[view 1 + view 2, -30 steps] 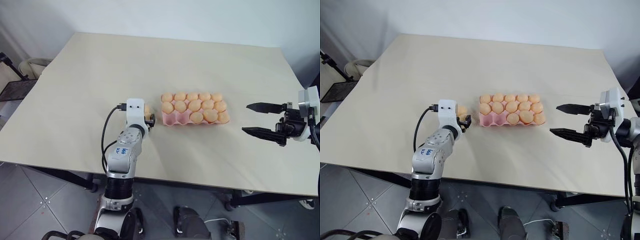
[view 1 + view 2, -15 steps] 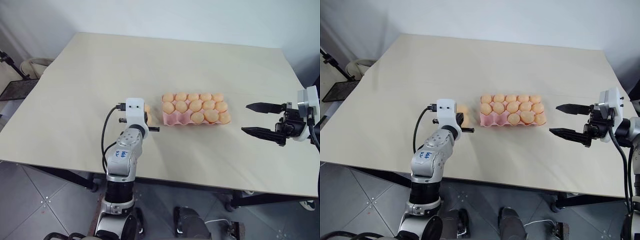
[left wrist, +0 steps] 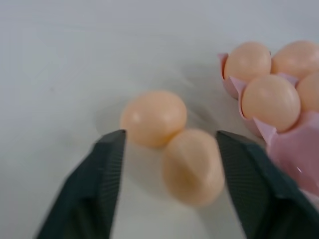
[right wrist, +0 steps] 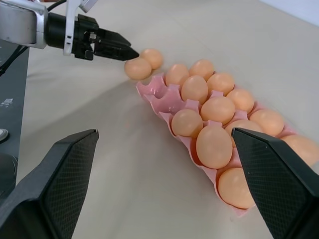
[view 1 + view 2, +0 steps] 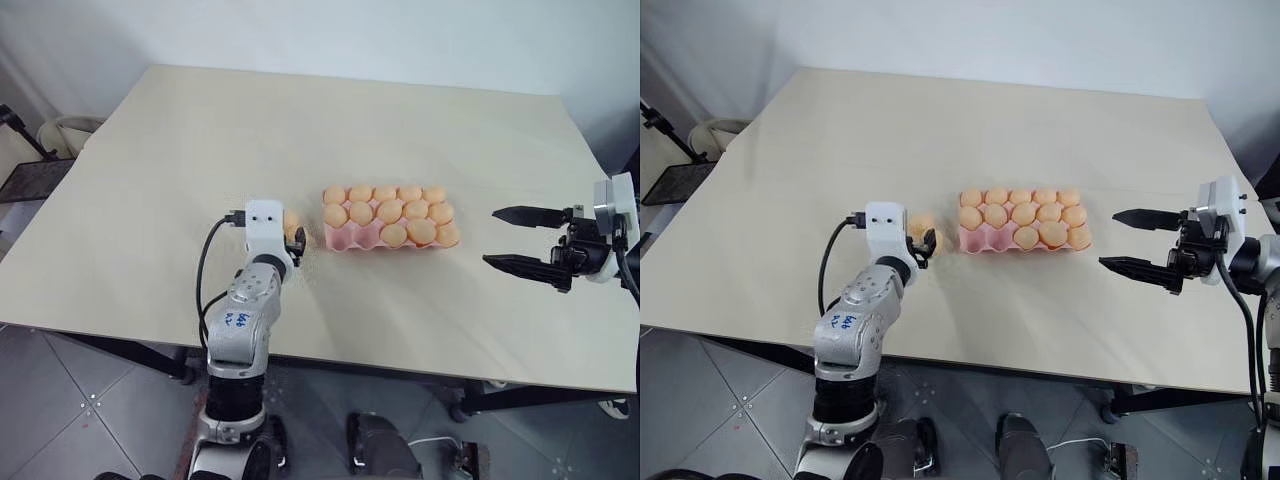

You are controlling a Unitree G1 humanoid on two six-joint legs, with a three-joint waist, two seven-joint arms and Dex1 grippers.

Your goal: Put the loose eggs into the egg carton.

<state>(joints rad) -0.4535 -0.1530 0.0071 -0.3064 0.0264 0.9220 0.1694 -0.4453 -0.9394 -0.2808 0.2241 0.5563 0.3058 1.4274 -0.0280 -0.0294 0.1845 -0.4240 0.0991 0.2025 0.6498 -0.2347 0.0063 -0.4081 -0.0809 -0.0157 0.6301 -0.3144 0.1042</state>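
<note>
Two loose eggs (image 3: pixel 153 118) (image 3: pixel 193 167), pale orange, lie touching each other on the table just left of the egg carton (image 5: pixel 345 238). The carton is a pink tray; most of its cups hold eggs, and two cups at the left of its near row are bare. My left gripper (image 3: pixel 170 137) is open, level with the table, its black fingers (image 3: pixel 102 184) either side of the nearer egg without touching it. My right gripper (image 5: pixel 491 236) hovers open to the right of the carton, holding nothing.
The beige table (image 5: pixel 200 140) is wide and bare to the left of and behind the carton. Its near edge runs just below my left arm. A dark stand (image 5: pixel 30 170) sits off the table's left side.
The left gripper closed beside the loose eggs half a second ago and now stands open again. Both eggs still lie on the table. The right arm has not moved.
</note>
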